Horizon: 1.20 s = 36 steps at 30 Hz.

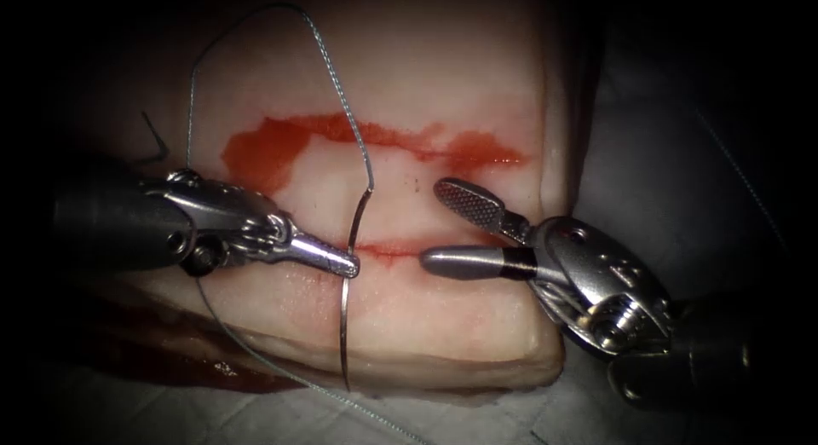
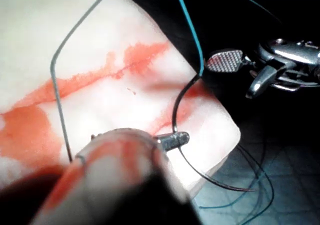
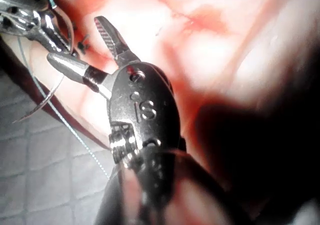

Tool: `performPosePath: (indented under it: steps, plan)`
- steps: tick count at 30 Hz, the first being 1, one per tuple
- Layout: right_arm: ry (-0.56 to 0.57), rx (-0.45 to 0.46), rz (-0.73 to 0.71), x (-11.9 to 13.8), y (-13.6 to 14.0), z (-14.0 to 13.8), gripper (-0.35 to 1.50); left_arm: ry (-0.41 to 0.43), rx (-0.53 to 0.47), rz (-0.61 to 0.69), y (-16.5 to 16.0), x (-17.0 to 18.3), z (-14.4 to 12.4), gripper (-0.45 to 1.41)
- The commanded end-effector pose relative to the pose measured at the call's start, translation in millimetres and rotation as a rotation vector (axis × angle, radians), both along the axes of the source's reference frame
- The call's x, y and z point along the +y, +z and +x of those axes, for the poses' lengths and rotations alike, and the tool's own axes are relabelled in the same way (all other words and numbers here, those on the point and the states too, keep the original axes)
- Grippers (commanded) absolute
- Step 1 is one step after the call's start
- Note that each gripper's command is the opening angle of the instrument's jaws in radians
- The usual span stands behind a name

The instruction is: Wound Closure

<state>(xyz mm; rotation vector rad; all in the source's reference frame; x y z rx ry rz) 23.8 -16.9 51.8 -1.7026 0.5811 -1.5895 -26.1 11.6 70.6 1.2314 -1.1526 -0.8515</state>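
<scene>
The left tool (image 1: 349,264) comes in from the left with its jaws shut on the curved needle (image 1: 343,326), about a third of the way along from the thread end. The needle lies free of the tissue (image 1: 443,87), across the cut (image 1: 394,250), with its tip down over the tissue's front face. From the needle's upper end the thread (image 1: 328,61) arcs up, loops left and runs down behind the left tool. The right tool (image 1: 431,225) stands just right of the needle with its jaws wide open, holding nothing. The left wrist view has the left tool (image 2: 182,137), the needle (image 2: 176,110) and the right tool (image 2: 228,77).
Red fluid (image 1: 273,147) spreads in a band across the tissue behind the cut. A short cut end of thread (image 1: 156,138) sticks up near the left tool's shaft. Thread (image 1: 281,372) trails over the grey cloth (image 1: 170,411) in front of the tissue.
</scene>
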Motion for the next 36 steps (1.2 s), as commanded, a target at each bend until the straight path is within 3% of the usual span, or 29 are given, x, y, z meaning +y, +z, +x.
performPosePath:
  steps: [1,6,14,19,21,26,29,30,36]
  plan:
    - [0.001,0.002,-0.005,-0.5,0.8,1.3,1.08,0.003,-0.014,-0.011,0.2,0.0,-0.6,-0.45]
    - [0.015,-0.007,-0.011,-0.4,1.9,2.9,0.96,0.032,-0.052,-0.037,-1.4,-0.5,-1.4,-0.45]
    - [0.054,-0.029,-0.008,-0.3,2.0,4.1,0.96,0.053,-0.077,-0.063,-2.5,-1.3,-2.7,-0.45]
    - [0.059,-0.028,0.007,-0.5,2.1,4.5,0.83,0.059,-0.085,-0.072,-3.0,-1.2,-2.9,-0.45]
    - [0.061,-0.024,0.012,-0.6,2.2,4.5,0.69,0.059,-0.085,-0.072,-3.1,-1.3,-2.9,-0.45]
    - [0.068,-0.027,0.016,0.2,2.2,4.5,-0.03,0.059,-0.086,-0.073,-3.2,-1.5,-3.1,-0.45]
    - [0.070,-0.015,0.018,0.8,1.9,4.2,-0.15,0.059,-0.085,-0.075,-3.0,-1.6,-3.2,-0.45]
    - [0.066,-0.010,0.018,0.9,1.8,4.3,-0.31,0.057,-0.087,-0.076,-2.9,-1.7,-3.2,-0.45]
    - [0.067,0.039,0.009,1.3,1.6,4.5,-0.35,0.060,-0.088,-0.079,-2.6,-2.0,-3.3,-0.45]
